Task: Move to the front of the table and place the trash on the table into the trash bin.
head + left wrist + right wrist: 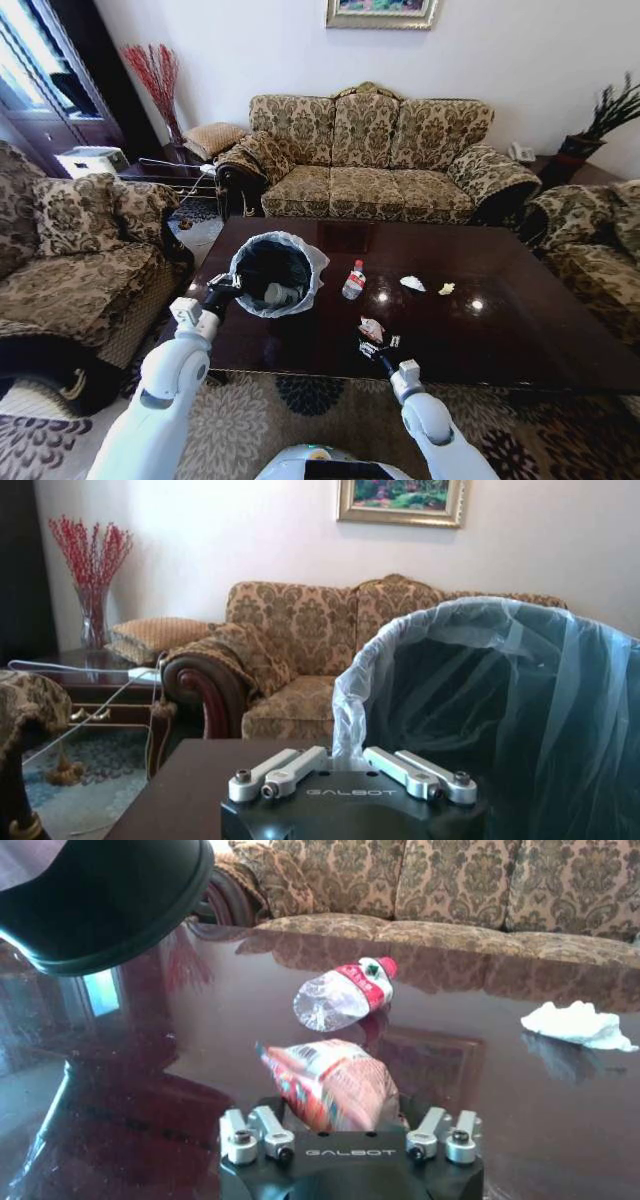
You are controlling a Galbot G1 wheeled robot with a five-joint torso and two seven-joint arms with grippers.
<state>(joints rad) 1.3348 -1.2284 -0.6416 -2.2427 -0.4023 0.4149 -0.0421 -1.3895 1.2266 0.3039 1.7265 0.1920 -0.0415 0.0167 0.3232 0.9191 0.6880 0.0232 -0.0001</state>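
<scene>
The black trash bin [272, 272] with its white liner [450, 652] is over the left part of the dark table [520, 330] and looks tilted in the right wrist view [105, 904]. My left gripper [222, 290] is shut on its near rim [347, 763]. A white item lies inside the bin. My right gripper [372, 350] is near the table's front edge, closing on a crumpled red-and-white wrapper [335, 1084]. Beyond it a clear bottle with a red cap [354, 280] [340, 994] lies on its side. A white paper scrap [412, 283] [577, 1024] and a yellowish scrap [446, 288] lie to the right.
A patterned sofa [370, 160] stands behind the table, with armchairs at the left [80, 260] and right [590, 240]. A side table with a vase of red twigs [155, 80] is at the back left. A patterned rug [300, 400] lies under the table's front edge.
</scene>
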